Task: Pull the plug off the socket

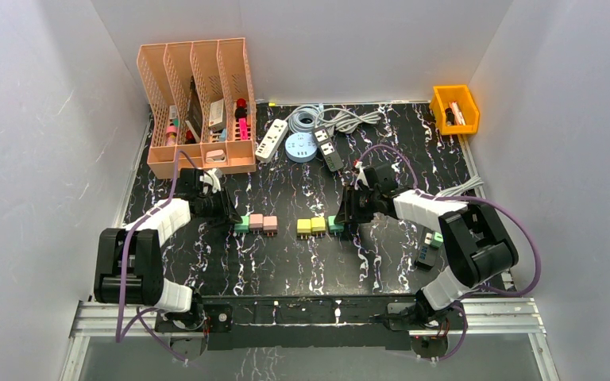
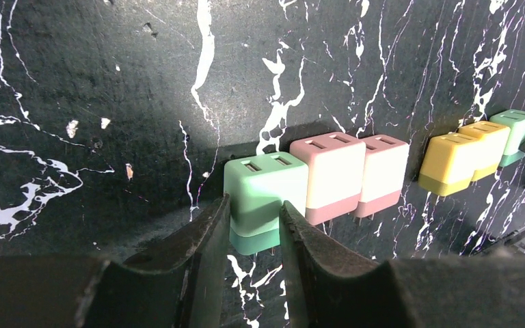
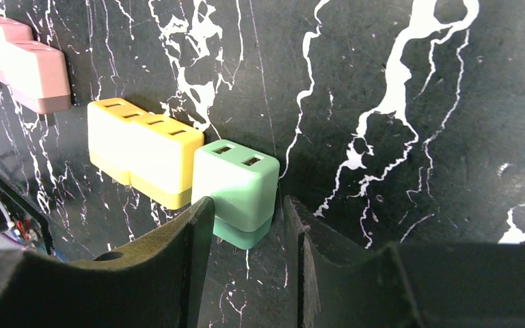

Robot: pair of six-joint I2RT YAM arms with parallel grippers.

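Two rows of small plug cubes lie on the black marbled table (image 1: pixel 286 262). The left row runs green (image 1: pixel 242 225), pink (image 1: pixel 256 222), pink. The right row runs yellow (image 1: pixel 304 227), yellow, green (image 1: pixel 334 224). My left gripper (image 2: pixel 254 202) (image 1: pixel 226 213) is part open at the left green plug (image 2: pixel 265 184). That cube sits flush against the pink cube (image 2: pixel 328 174). My right gripper (image 3: pixel 246 203) (image 1: pixel 348 216) straddles the right green plug (image 3: pixel 236 181), with a thin gap at the right finger (image 3: pixel 301 239). Each cube has two socket slots in its far face and prongs on its near side.
A pink file organiser (image 1: pixel 198 111) stands at the back left. A white power strip (image 1: pixel 272 139), a round blue socket hub (image 1: pixel 301 148) and a black strip (image 1: pixel 327 148) with coiled cables lie at the back. An orange bin (image 1: pixel 454 107) is at the back right. More cubes (image 1: pixel 429 246) lie by the right arm.
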